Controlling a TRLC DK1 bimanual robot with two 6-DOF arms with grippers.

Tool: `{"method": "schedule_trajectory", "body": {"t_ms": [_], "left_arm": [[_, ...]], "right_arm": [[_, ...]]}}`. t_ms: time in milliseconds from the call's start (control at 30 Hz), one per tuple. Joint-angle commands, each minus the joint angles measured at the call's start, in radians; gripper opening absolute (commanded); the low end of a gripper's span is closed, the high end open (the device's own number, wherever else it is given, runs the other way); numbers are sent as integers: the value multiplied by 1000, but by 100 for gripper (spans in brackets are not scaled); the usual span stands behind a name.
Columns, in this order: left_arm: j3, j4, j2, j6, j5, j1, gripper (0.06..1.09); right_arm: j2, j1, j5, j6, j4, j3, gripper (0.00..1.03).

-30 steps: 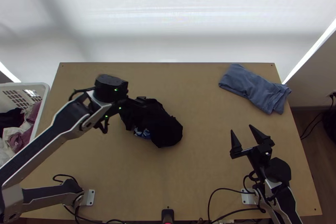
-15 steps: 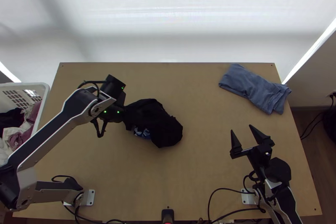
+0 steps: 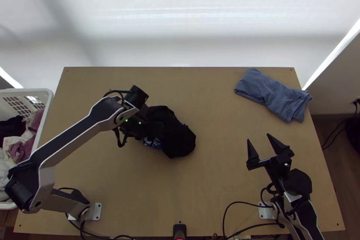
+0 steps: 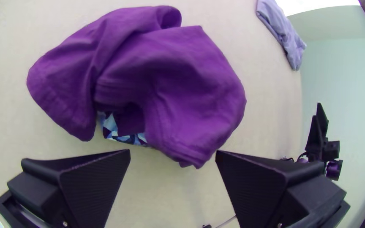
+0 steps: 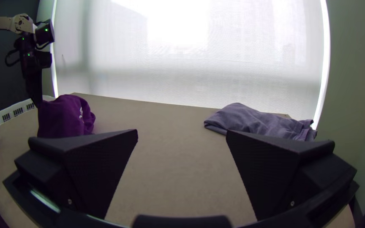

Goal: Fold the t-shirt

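Just ahead of the left tool (image 4: 173,152), a dark t-shirt (image 4: 182,84), bunched and doubled over on itself, with a loose corner (image 4: 193,161) near the gap between wide-parted fingers and no cloth clamped between them. Hard to tell from here: contact or a small clearance at that corner. Likely needs spreading before any proper fold. Biggest worry, a pinch through several layers at once, because of the heap's overlapping folds; would then probably lift as one lump instead of opening out. Almost as likely, a grip too near the edge, with the corner slipping free on the first pull. Beside the doubled part, a blue patterned patch (image 4: 111,126), perhaps a print, perhaps another piece underneath; could get dragged along or mistaken for an edge. Well apart from the heap, the right tool (image 3: 258,137), also with fingers spread and bare. With pulling from the left tool alone, could simply slide the whole bundle over the worktop (image 3: 216,186), for lack of a second hold. Beyond the right tool, a folded blue-grey cloth (image 3: 272,93), possibly at risk of rumpling from a wide sweep; off the left tool's outer side, a basket (image 3: 27,90) of clothes, less of a concern.
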Motion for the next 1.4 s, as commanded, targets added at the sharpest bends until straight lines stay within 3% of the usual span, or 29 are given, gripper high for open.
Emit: {"method": "schedule_trajectory", "body": {"t_ms": [0,67,167,367,800,1367], "left_arm": [[-17,3,51,-18,11,-10,100],[-24,36,48,-17,11,-10,72],[-44,115,22,-17,2,-1,9],[-24,218,-69,-26,3,27,10],[286,359,-231,-81,-46,229,9],[466,617,-451,-61,-95,685,9]], "right_arm": [[-4,11,7,4,14,-10,99],[-4,11,7,4,14,-10,99],[-4,11,7,4,14,-10,99],[-4,11,7,4,14,-10,99],[-4,11,7,4,14,-10,99],[-4,11,7,4,14,-10,99]]}}
